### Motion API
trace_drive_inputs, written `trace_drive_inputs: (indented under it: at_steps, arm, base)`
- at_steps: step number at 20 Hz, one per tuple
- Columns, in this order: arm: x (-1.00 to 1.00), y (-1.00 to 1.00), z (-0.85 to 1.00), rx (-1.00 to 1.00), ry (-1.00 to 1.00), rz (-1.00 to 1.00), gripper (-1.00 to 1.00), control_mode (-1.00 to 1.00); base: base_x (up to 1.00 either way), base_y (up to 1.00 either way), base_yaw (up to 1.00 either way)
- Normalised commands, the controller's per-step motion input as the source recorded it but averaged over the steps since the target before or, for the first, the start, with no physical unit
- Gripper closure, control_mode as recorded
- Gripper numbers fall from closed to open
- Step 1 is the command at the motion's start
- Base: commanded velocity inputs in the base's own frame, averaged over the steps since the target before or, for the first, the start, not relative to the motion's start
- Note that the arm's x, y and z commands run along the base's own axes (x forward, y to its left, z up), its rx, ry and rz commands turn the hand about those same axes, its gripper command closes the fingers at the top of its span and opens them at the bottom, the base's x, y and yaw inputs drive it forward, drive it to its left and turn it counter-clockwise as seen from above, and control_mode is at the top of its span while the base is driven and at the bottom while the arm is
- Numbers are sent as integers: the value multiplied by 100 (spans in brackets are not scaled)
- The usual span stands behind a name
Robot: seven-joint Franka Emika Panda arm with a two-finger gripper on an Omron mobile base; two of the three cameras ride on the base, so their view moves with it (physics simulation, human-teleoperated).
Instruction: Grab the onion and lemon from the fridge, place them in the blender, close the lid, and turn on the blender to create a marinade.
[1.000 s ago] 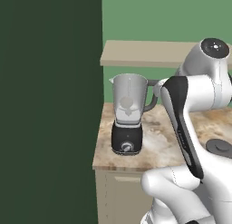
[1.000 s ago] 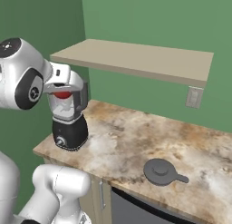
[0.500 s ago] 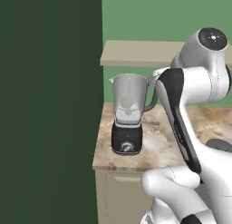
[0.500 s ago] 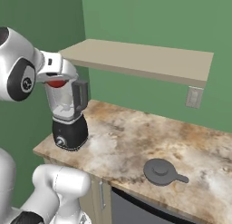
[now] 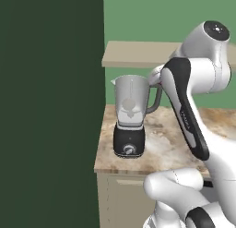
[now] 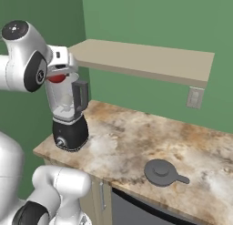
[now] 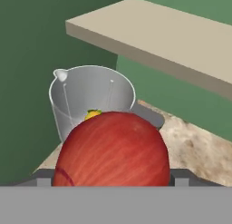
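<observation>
shelf [image 6: 145,58]: runs along the wall behind the jug, higher up, so the space over the mouth is open. I'd come down straight, no swinging back.
counter [image 6: 150,142]: marbled top with plenty of bare room to the right of the blender. The left edge is close beside the base, so nothing should get nudged that way.
blender [image 6: 68,112]: sits at the counter's left end, jug open, black base with the knob facing out. Mouth looks only a bit wider than the ball, so centre it before letting go.
gripper [image 6: 58,74]: still moving up beside the jug, short of its mouth, wrapped around the onion, jaws spread wide to fit it.
onion [image 7: 112,150]: red-brown ball held in the jaws, beside the jug at about rim height. My guess is the step in hand is carrying it up and over the jug's mouth, before the drop.
lid [image 6: 161,172]: dark disc lying flat on the counter, well apart to the right, still to go on.
lemon [image 7: 93,114]: yellow bit peeking out down inside the jug, already in.
</observation>
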Motion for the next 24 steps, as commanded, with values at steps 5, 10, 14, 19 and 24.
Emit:
trace_drive_inputs:
  at_steps: [5, 10, 14, 19, 24]
  arm:
    - [34, 10, -3, 0, 3, 17, 100, -100]
    - [35, 37, -16, 0, 0, 7, 100, -100]
    - [40, 32, -23, 0, 1, 1, 100, -100]
    - [43, 1, -25, 0, 0, 0, 100, -100]
    - [41, 0, -26, 0, 0, 0, 100, -100]
  base:
    - [0, 0, 0]
    - [0, 0, 0]
    - [0, 0, 0]
    - [0, 0, 0]
    - [0, 0, 0]
